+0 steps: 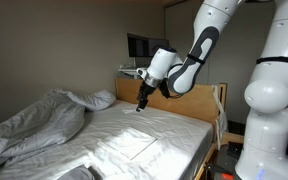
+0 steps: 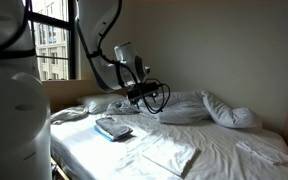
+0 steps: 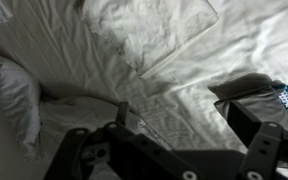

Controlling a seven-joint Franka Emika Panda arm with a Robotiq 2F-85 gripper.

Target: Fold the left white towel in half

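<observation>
Although the bed (image 1: 184, 128) fills both exterior views, the rumpled duvet (image 1: 34, 125) is plainest in an exterior view, heaped well off to the far side of the gripper (image 1: 141, 100). A pillow (image 2: 229, 112) beyond the tool and a blue-edged flat thing (image 2: 112, 128) just beneath it appear clearly in an exterior view. The left white towel (image 2: 172, 155) lies flat on the sheet, near the gripper but apart from it, and the wrist view shows it (image 3: 159, 35) out past the fingertips. A second white towel (image 2: 264, 150) lies farther off. The arm (image 1: 194, 50) comes down from above, bent at the elbow, with the wrist tipped toward the mattress. The jaws stand wide apart with nothing between them, hovering above the sheet.
</observation>
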